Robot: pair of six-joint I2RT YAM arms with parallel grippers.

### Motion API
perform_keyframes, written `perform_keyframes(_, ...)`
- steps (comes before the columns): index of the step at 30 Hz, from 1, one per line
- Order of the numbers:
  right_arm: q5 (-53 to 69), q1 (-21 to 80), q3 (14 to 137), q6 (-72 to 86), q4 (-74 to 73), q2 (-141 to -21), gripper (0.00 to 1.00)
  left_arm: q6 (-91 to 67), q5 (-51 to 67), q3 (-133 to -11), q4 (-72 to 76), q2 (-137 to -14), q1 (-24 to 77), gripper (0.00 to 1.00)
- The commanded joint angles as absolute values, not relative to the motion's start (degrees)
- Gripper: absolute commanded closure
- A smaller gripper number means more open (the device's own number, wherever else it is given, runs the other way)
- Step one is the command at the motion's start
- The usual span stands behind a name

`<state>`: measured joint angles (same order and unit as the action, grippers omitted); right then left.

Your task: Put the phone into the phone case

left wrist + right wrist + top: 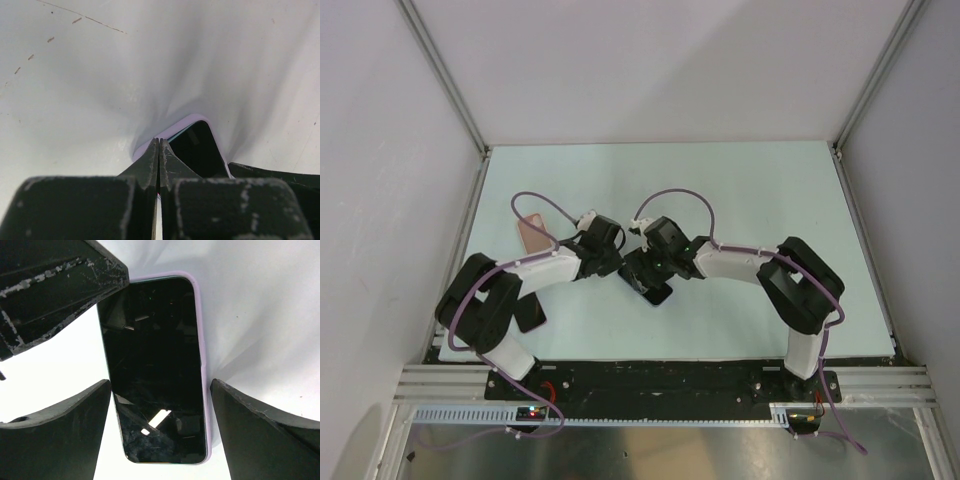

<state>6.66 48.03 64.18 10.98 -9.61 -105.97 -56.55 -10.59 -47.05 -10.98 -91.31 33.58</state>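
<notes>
The phone, a glossy black slab, lies flat on the table mid-scene. A pale lilac rim runs along its right and far edges, like a shell under it; this rim also shows in the left wrist view. A salmon-pink phone case lies apart at the left, partly behind the left arm's cable. My left gripper is shut and empty, its tips at the phone's far corner. My right gripper is open, one finger on each side of the phone.
Both arms meet over the table's middle. The left gripper's fingers fill the upper left of the right wrist view. Grey walls and metal posts enclose the pale table.
</notes>
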Motion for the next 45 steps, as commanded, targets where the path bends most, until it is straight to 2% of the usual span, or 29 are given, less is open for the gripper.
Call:
perform_keyframes(1,7.7,46.7,63.7,14.1,-7.6,-103.4,0.14,-56.7,-9.7,-45.2,-14.9,-93.1,34.4,1.00)
perform_keyframes(13,2.5,48.2,62.1,14.6,-7.7,-105.3,0.15,-54.8,-10.7,-47.4,-16.6,-90.1,34.3,0.99)
perform_keyframes(20,0.1,48.8,60.8,15.2,-7.6,-106.1,0.16,-53.8,-11.2,-49.2,-19.9,-84.8,34.3,0.84)
perform_keyframes(23,-1.6,48.7,60.8,15.2,-7.6,-106.3,0.16,-53.1,-10.6,-49.1,-20.8,-82.7,34.3,0.82)
perform_keyframes(45,-3.2,50.4,60.7,15.4,-8.3,-109.3,0.17,-55.6,-10.1,-49.6,-20.2,-88.5,36.1,0.87)
